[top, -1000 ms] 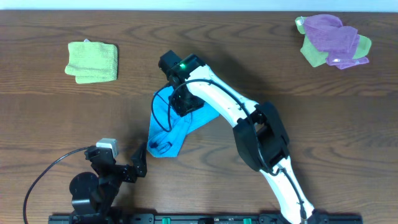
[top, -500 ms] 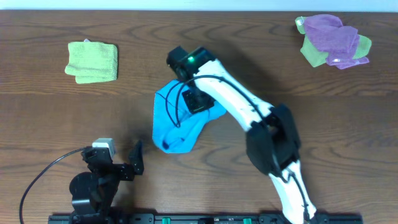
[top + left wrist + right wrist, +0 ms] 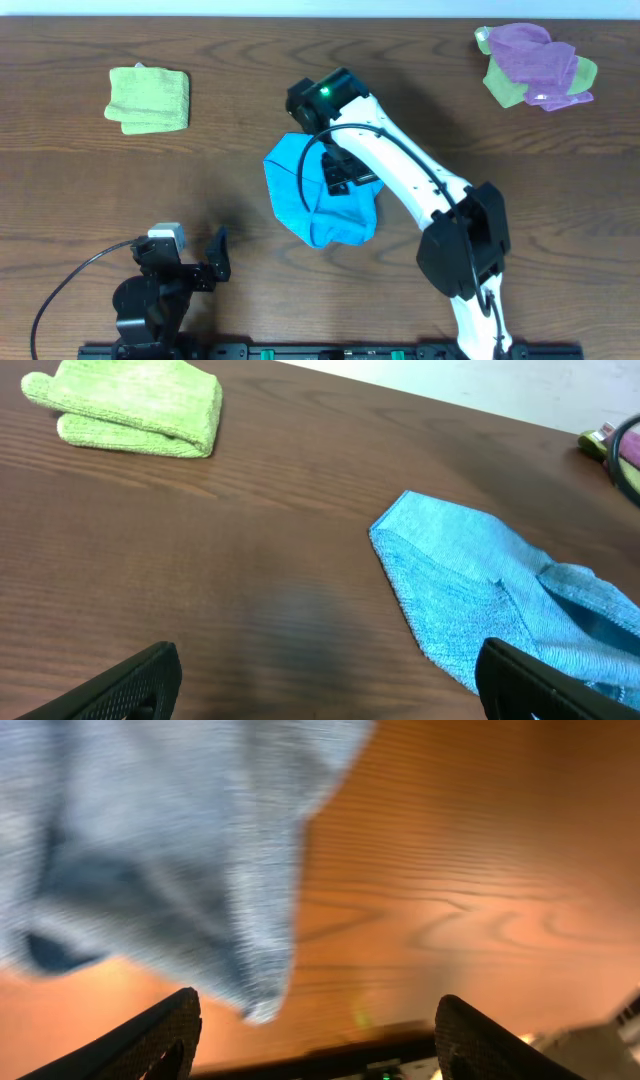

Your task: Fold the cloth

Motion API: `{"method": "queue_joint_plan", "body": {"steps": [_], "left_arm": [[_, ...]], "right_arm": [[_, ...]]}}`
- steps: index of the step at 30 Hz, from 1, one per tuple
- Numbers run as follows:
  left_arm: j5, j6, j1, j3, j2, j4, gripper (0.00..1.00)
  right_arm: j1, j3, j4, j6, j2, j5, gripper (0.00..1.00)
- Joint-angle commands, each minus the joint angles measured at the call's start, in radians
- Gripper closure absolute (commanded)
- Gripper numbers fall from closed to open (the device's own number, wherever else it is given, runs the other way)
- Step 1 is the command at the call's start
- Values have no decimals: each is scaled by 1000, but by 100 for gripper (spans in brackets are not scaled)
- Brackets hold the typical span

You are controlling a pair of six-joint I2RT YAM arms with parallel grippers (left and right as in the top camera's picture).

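Bright sky-blue square terry cloth partly spread out with some folds mid-table, on dark brown wooden table. Right gripper directly over it, fingers wide apart, not closed on the cloth. Left gripper near left, well apart from the cloth, fingers spread. Folded light green cloth far left; purple cloth far right.

A dark wooden table is shown. A crumpled blue cloth is laid mid-table, a folded green cloth far left, and a purple cloth is heaped on a second green cloth far right.
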Motion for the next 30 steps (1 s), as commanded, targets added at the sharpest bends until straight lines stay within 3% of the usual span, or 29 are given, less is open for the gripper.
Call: {"method": "queue_joint_plan", "body": {"steps": [1, 7, 12, 30], "left_arm": [[-11, -4, -3, 1, -2, 1, 5], [-7, -8, -3, 1, -2, 0, 5], [-5, -111, -3, 1, -2, 0, 5], [-7, -162, -3, 1, -2, 0, 5]], "right_arm": [[-55, -39, 6, 76, 7, 141, 25], [-153, -59, 187, -124, 8, -7, 26], [-177, -59, 314, -286, 47, -66, 31], [-154, -61, 265, -294, 168, -247, 35]]}}
